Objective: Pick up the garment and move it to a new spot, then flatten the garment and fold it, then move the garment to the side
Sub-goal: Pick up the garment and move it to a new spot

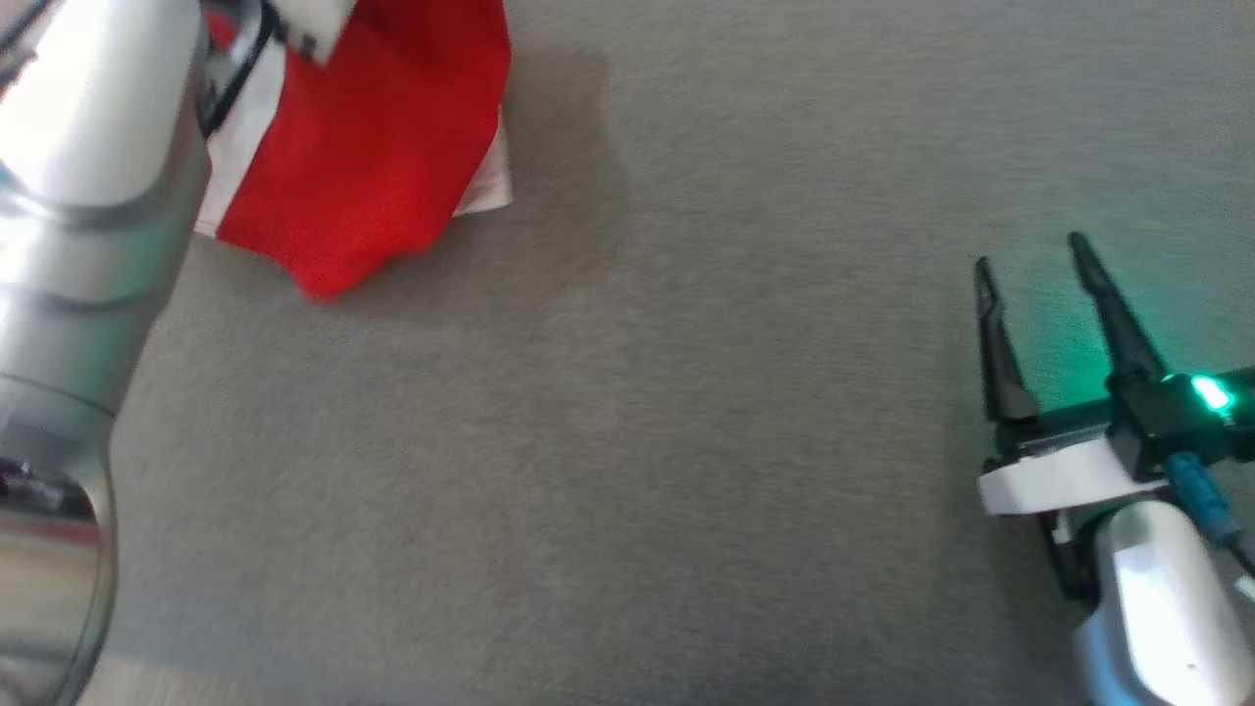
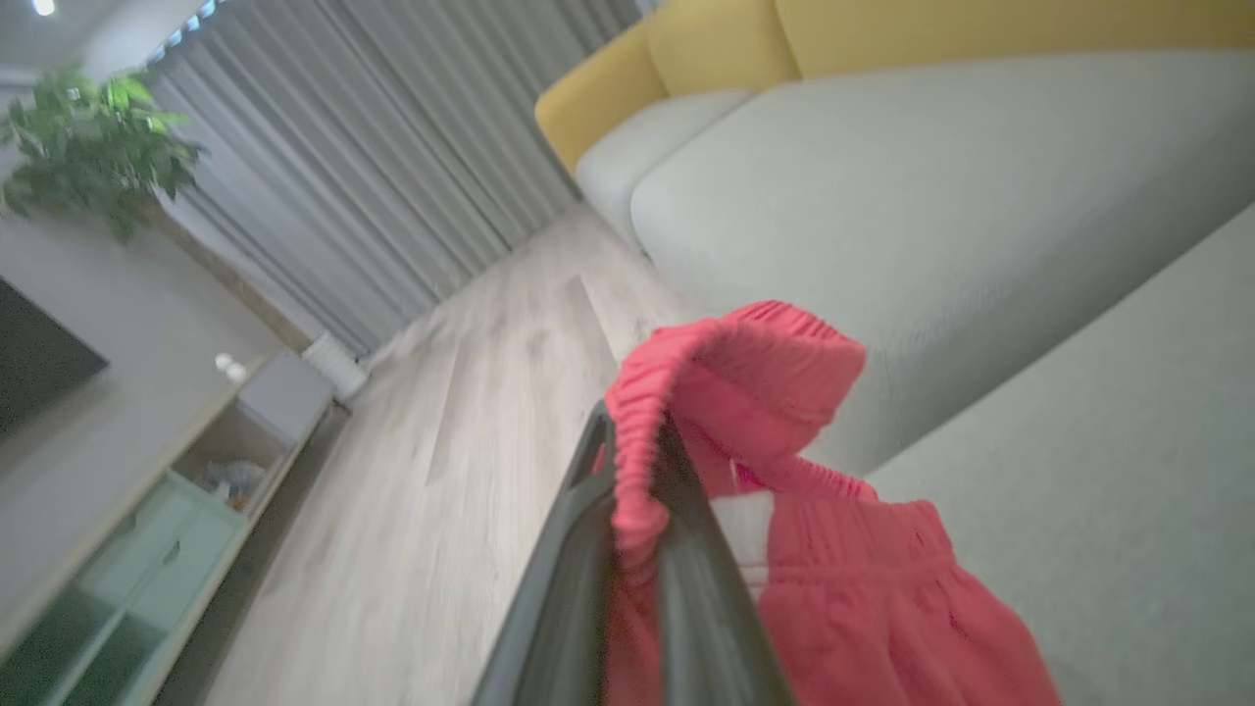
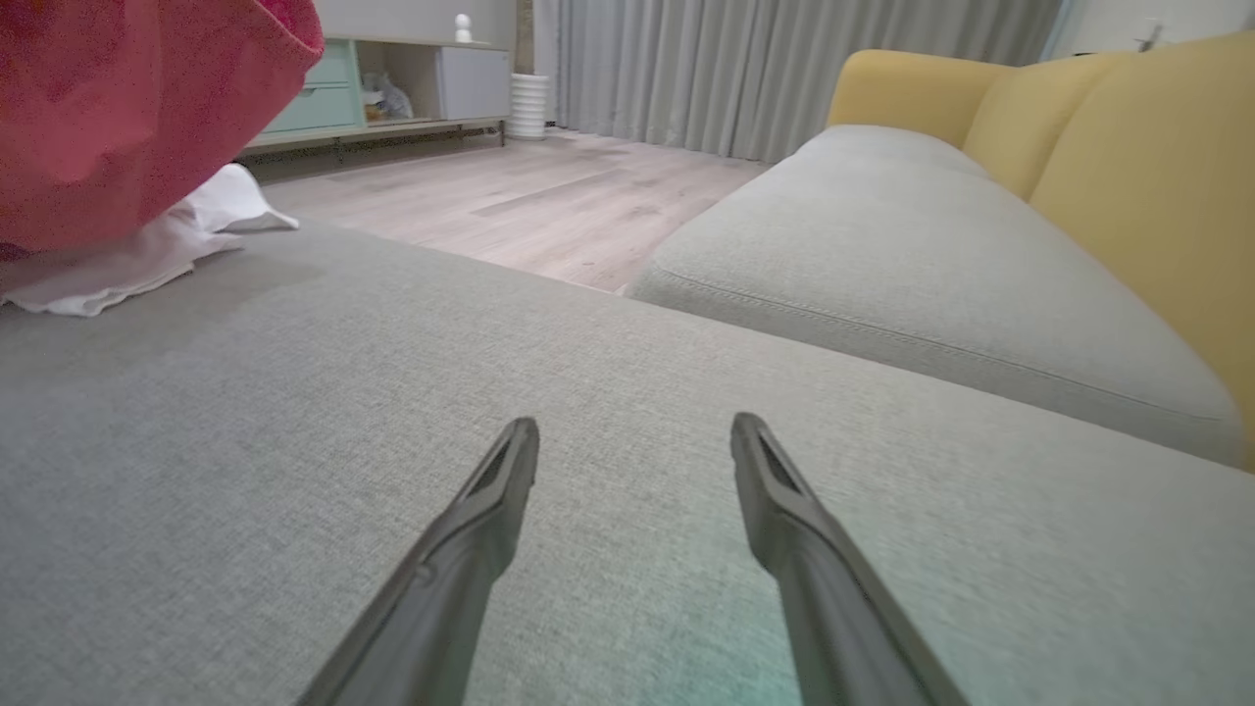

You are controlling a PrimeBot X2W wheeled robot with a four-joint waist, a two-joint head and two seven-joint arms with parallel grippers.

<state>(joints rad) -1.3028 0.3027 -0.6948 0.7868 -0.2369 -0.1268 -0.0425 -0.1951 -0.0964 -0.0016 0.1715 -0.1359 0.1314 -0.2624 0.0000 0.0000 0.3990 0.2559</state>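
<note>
We have the left end effector (image 2: 632, 428) shut tight on the elastic waistband of the red garment (image 2: 853, 588), which hangs from that grip at the far left, its white edge (image 3: 147, 260) touching the grey sofa cushion (image 1: 686, 441). The right end effector (image 1: 1029, 253) stands wide open and holds nothing, well apart to the right. We judge the left arm, being nearer, should carry the garment rightward across the cushion
</note>
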